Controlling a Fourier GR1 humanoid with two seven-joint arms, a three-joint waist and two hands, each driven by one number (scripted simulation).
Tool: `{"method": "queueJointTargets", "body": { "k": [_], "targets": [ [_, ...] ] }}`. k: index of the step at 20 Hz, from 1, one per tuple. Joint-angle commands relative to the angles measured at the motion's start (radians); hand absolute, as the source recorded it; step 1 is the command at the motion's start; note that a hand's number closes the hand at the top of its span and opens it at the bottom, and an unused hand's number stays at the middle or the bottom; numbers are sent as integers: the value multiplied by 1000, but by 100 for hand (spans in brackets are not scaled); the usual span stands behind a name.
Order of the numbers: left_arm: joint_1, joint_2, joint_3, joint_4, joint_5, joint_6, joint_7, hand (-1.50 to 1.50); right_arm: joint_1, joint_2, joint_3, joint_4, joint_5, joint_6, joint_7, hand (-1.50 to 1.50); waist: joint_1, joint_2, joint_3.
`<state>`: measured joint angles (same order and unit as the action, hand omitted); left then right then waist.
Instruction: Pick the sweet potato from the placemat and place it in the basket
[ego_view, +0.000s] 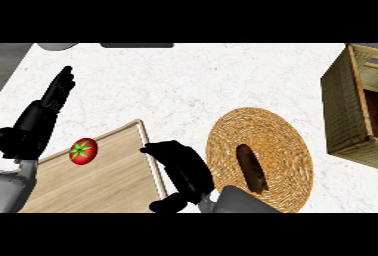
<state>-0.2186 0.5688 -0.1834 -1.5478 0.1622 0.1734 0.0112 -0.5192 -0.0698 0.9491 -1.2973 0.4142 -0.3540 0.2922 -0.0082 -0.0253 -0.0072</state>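
A dark brown sweet potato (252, 168) lies lengthwise on the round woven placemat (284, 145) at the right of the counter. The wicker basket (344, 112) stands at the far right edge, beyond the placemat. My right hand (181, 170) hovers just left of the placemat, over the edge of a wooden board, fingers relaxed and holding nothing. It sits apart from the sweet potato. At the left edge my left hand (49, 102) rests with straight fingers pointing up, open.
A wooden cutting board (96, 182) lies at the lower left with a red tomato (83, 151) on it. A grey object (57, 46) and a dark one (136, 45) show at the counter's far edge.
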Motion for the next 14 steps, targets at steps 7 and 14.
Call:
{"method": "queueJointTargets", "body": {
  "k": [7, 14],
  "targets": [
    [12, -11, -26, 11, -22, -6, -13, 0, -377, -23, 140, 121, 220, 543, 499, -150, 11, -10, -7],
    [10, -33, -23, 16, -26, 2, -30, 0, -502, 68, 57, 88, -47, 1041, 777, -150, 15, 6, 2]
  ]
}}
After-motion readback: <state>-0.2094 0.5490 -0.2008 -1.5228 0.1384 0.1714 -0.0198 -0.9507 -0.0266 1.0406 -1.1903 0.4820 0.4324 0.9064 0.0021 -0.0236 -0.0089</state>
